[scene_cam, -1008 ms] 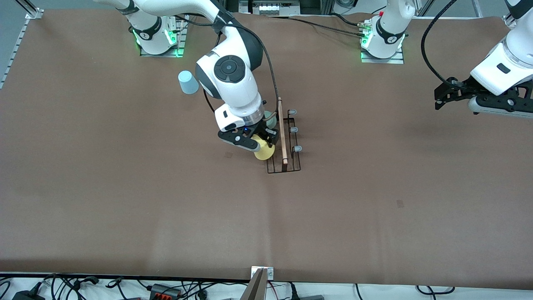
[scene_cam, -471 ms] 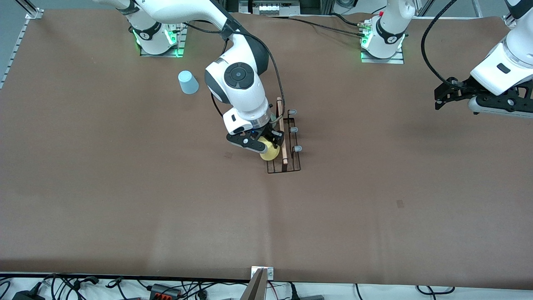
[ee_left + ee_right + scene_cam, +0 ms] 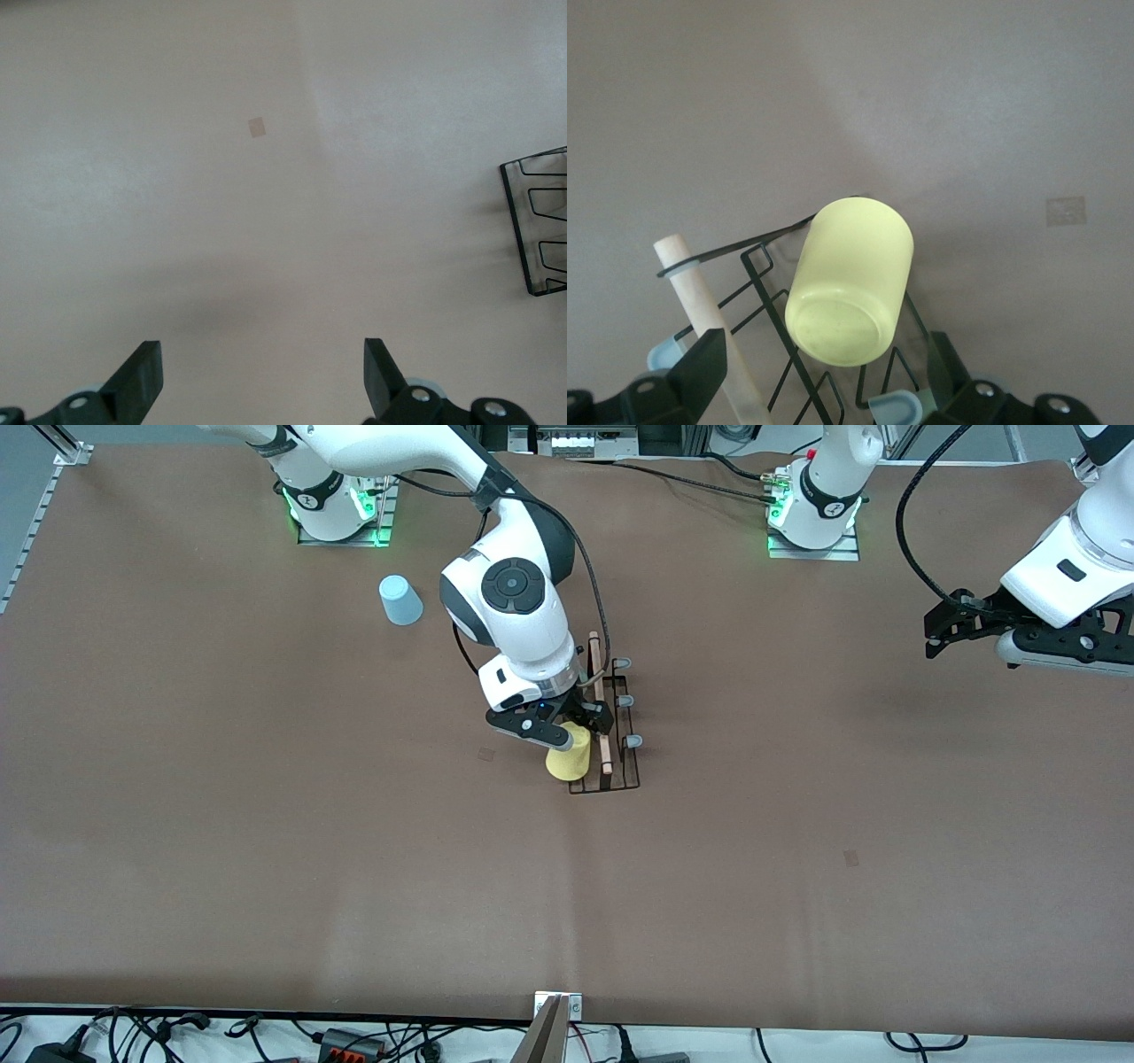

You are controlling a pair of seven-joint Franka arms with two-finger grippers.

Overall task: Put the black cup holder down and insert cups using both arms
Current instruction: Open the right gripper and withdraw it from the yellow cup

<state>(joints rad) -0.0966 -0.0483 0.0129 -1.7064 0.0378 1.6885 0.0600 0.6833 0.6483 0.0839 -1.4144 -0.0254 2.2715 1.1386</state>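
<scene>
yellow cup (image 3: 849, 282): tilted on black cup holder (image 3: 775, 305) | right gripper (image 3: 824, 376): apparently released

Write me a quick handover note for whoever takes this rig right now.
Right end effector: open, over the rack, yellow cup just let go.
Left end effector: open, waiting above the left arm's end of the table.
Done: rack placed mid-table; yellow cup upside down on its peg nearest the front camera.
Left: blue cup stands upside down on the table near the right arm's base. Green cup hidden; check it.
</scene>
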